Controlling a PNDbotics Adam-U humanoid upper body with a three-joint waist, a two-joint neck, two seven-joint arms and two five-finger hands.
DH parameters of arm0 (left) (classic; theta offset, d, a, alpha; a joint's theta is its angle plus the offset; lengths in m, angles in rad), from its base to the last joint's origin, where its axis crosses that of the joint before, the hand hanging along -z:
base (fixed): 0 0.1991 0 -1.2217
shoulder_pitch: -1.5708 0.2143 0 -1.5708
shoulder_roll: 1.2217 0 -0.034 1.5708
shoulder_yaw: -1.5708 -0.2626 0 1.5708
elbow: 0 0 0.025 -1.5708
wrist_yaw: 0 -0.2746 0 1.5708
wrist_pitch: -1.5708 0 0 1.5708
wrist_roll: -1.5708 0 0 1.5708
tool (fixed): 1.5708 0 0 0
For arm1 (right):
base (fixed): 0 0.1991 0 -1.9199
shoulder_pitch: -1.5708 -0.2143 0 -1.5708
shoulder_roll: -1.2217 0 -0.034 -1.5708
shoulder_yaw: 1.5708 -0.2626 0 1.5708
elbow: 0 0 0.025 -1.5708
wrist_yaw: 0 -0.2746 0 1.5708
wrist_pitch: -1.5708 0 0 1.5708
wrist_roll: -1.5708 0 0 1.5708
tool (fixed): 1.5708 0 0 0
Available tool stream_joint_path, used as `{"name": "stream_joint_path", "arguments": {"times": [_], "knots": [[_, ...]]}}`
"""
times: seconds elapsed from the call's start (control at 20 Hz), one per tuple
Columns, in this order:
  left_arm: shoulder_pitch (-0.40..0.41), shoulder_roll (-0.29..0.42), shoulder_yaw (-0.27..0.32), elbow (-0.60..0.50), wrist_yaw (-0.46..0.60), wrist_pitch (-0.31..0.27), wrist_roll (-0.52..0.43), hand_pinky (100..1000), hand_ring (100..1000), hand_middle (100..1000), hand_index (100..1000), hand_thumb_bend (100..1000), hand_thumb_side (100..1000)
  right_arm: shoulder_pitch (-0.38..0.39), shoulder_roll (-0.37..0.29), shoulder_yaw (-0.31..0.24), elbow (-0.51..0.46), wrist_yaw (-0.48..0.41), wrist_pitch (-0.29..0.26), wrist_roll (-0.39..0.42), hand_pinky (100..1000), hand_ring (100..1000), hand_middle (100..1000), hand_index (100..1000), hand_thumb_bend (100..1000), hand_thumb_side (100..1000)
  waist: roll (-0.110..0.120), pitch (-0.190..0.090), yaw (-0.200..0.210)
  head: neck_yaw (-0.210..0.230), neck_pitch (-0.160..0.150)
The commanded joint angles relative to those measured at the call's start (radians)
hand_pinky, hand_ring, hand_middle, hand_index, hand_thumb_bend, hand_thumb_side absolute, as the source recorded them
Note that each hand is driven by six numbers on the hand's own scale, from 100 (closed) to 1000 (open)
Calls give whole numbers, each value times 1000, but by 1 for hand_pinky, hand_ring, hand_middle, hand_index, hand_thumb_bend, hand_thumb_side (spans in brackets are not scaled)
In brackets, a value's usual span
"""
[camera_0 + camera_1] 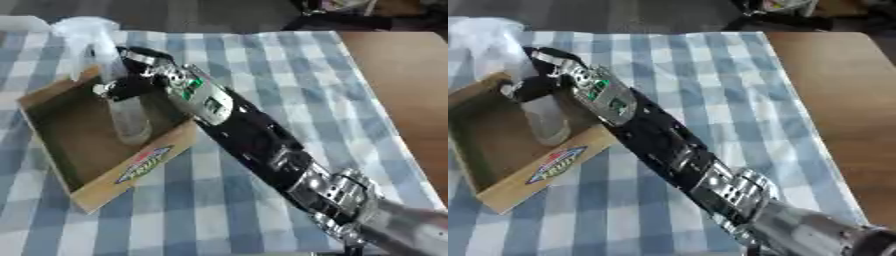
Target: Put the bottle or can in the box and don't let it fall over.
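Observation:
A clear spray bottle [129, 120] with a white trigger head [87, 27] stands upright inside the open cardboard box [131, 170], close to the box's right wall. My right hand [131, 82] is curled round the bottle's neck just below the trigger head. Its black and silver arm runs in from the lower right corner and crosses the box's near right rim. The hand hides the bottle's neck. Whether the bottle's base rests on the box floor I cannot tell. My left hand shows in neither view.
The box lies askew on a blue and white checked cloth [289, 70], with a colourful logo [144, 162] on its near wall. Bare wooden tabletop [402, 90] shows to the right of the cloth. Dark objects lie beyond the table's far edge.

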Motion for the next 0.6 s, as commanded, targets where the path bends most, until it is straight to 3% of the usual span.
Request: {"name": "stream_joint_path", "arguments": {"times": [0.05, 0.2, 0.3, 0.6], "knots": [[1, 27, 11, -18, -10, -1, -3, 449, 664, 719, 676, 100, 586, -13, -24, 1, -39, -5, -16, 26, 1000, 1000, 1000, 1000, 100, 471, 11, -26, -6, 13, 13], [3, 28, 10, -18, -11, 0, -4, 449, 665, 719, 676, 100, 562, -7, -27, 6, -45, 10, -27, 53, 1000, 1000, 1000, 1000, 100, 414, 13, -28, -14, 27, 31], [4, 30, 9, -18, -12, 0, -5, 449, 665, 719, 676, 100, 585, -2, -27, 8, -44, 20, -29, 69, 1000, 1000, 1000, 1000, 100, 271, 14, -30, -19, 41, 38], [10, 32, 9, -18, -13, 2, -7, 449, 666, 718, 676, 100, 584, 11, -31, 2, -49, 17, -21, 87, 1000, 1000, 1000, 1000, 100, 237, 18, -36, -30, 58, 40]]}}
